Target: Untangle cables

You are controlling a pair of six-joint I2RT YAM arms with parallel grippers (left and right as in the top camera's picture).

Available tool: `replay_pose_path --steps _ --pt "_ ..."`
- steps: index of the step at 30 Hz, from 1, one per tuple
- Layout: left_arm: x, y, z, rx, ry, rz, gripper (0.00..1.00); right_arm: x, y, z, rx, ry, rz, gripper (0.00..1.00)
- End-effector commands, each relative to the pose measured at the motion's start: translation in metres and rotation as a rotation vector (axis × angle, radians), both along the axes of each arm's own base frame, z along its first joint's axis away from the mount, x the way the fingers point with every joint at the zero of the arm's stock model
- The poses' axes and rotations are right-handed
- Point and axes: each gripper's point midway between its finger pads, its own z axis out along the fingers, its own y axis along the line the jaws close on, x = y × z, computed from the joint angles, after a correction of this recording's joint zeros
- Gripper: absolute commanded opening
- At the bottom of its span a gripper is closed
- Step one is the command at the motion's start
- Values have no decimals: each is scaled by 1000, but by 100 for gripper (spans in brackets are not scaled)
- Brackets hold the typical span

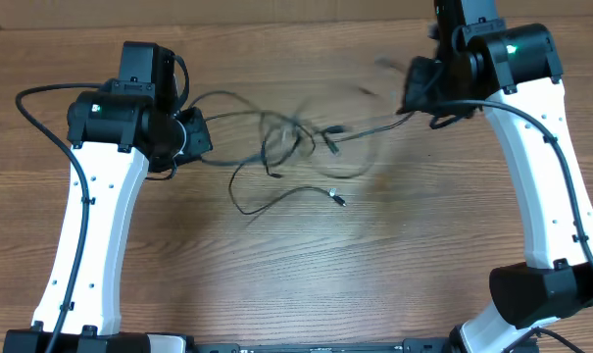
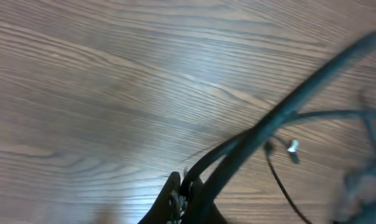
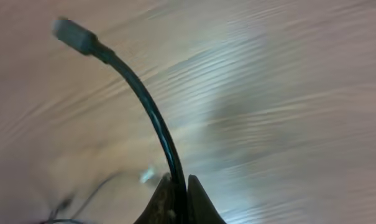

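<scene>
Overhead: cables (image 1: 286, 139), perhaps three, tangled | left pincer (image 2: 186, 186) pinching one strand | right pincer (image 3: 178, 182) pinching one strand

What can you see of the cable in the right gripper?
A thin black cable, rubbery-looking, is pinched between the shut jaws of the right gripper. From the grip its short free end arcs up and left, clear of the wooden table, and ends in a small grey plug tip. In the overhead view its other side runs, blurred, leftward toward the tangle of the other cables.
</scene>
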Motion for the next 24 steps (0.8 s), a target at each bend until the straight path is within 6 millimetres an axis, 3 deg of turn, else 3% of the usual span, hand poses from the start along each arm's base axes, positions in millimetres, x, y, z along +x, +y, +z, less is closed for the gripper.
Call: replay_pose_path --steps 1,3,4,6,10,11,12,14,15,16,17,19,21,24 --pt "-1 31 12 152 -43 50 4 1 -61 26 -225 -106 -261 4" --pt "-8 47 8 230 -15 98 4 1 -61 22 -179 -87 -252 4" --pt "-8 45 5 221 -8 93 4 1 -45 19 -121 -66 -157 4" --pt "-6 30 3 158 -13 20 4 2 -17 16 -14 -50 5 4" --pt "1 -8 7 9 -61 -209 4 0 -3 16 54 -39 64 4" --pt "4 -27 12 -68 -99 -316 4 0 5 17 98 -36 86 5" --pt "5 -46 20 -146 -148 -424 4 -3 20 18 159 -30 168 27" --pt "5 -81 40 -298 -253 -616 4 -9 40 22 234 -30 294 54" --pt "4 -92 49 -358 -296 -675 4 -11 47 24 266 -31 342 59" --pt "2 -101 57 -408 -328 -717 4 -17 61 28 327 -35 422 71" --pt "0 -121 80 -543 -411 -794 4 -23 76 35 394 -49 521 80" --pt "-1 -135 105 -680 -482 -836 4 -28 88 41 453 -70 606 83" --pt "3 -140 119 -748 -496 -802 4 -28 95 42 486 -73 622 83" --pt "15 -142 133 -833 -472 -687 4 -28 111 25 533 -47 649 81"
